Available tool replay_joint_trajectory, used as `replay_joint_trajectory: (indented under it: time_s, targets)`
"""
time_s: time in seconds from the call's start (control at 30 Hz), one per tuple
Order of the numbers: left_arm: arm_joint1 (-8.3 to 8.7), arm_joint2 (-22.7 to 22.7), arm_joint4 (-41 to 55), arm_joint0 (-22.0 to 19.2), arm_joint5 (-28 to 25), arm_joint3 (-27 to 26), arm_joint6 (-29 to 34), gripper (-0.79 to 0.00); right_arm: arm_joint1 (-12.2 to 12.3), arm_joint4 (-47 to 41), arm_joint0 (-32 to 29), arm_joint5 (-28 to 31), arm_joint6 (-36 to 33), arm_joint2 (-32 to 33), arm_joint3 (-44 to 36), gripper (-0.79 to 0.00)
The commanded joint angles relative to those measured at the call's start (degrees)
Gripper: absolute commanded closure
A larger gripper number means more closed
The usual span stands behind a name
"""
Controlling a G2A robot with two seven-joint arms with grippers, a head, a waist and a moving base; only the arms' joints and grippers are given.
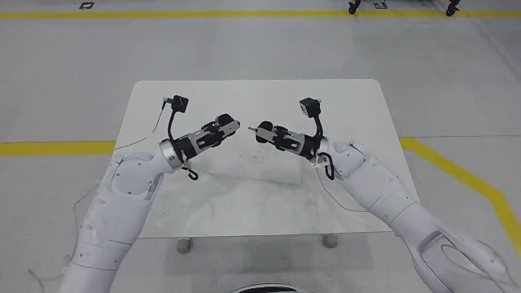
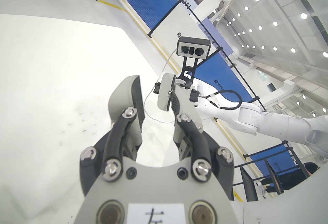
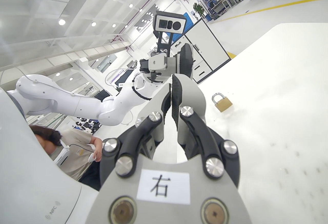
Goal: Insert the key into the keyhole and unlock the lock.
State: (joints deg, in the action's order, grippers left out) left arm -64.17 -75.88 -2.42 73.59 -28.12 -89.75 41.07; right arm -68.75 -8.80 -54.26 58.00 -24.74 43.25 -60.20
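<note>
Hovering pair: the left gripper (image 1: 227, 122) and the right gripper (image 1: 262, 131) hang over the middle of the white desk (image 1: 350, 102), tips pointing at each other with a small gap between them.
Left jaws: partly open, with nothing between the fingers (image 2: 128, 99).
Right jaws: pressed together, the ribbed pads (image 3: 176, 99) meeting along their length.
Tip of right gripper: a thin pale sliver (image 1: 250, 129) sticks out toward the left gripper; it is too small to tell whether it is the key.
Lock: a brass padlock (image 3: 222, 102) with a silver shackle lies flat on the left part of the desk, below the left gripper, touched by neither gripper.
Floor: a yellow line (image 1: 244, 14) runs across the grey floor beyond the desk's far edge.
</note>
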Motion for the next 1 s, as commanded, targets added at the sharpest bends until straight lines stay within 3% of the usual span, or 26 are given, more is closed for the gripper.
replay_joint_trajectory:
  time_s: [0.0,0.1,0.2,0.3,0.37,0.43,0.57,0.73,0.9,0.97]
  targets:
    - [0.76,-4.0,0.3,2.2,-0.3,-2.0,1.1,-0.785,0.0,0.0,-0.1,0.0,0.1,0.2,0.0,0.0]
    - [1.96,-10.2,-0.8,6.8,-0.5,-7.0,3.8,-0.785,0.0,0.0,-0.1,0.0,0.1,0.2,0.0,0.0]
    - [3.19,-17.8,-5.5,14.1,-0.6,-14.6,6.5,-0.785,0.0,0.0,-0.1,0.0,0.1,0.2,0.0,0.0]
    - [4.02,-24.2,-16.4,21.0,-0.2,-21.4,8.0,-0.785,0.0,0.0,-0.1,0.0,0.1,0.2,0.0,0.0]
    - [4.25,-26.5,-30.4,25.7,1.9,-25.7,6.9,-0.785,0.0,0.0,-0.1,0.0,0.1,0.2,0.0,0.0]
    - [4.16,-25.3,-42.8,28.8,6.0,-28.4,4.7,-0.785,0.0,0.0,-0.1,0.0,0.1,0.2,0.0,0.0]
    - [3.75,-18.5,-55.7,30.1,13.4,-28.9,3.5,-0.785,0.0,0.0,-0.1,0.0,0.1,0.2,0.0,0.0]
    - [3.05,-9.0,-64.8,24.1,20.7,-23.9,5.5,-0.785,0.0,0.0,-0.1,0.0,0.1,0.2,0.0,0.0]
    - [2.17,-3.6,-69.5,18.1,28.2,-18.7,6.9,-0.785,0.0,0.0,-0.1,0.0,0.1,0.2,0.0,0.0]
    - [1.78,-2.0,-68.8,16.2,29.7,-17.2,7.5,-0.714,0.0,0.0,-0.1,0.0,0.1,0.2,0.0,0.0]
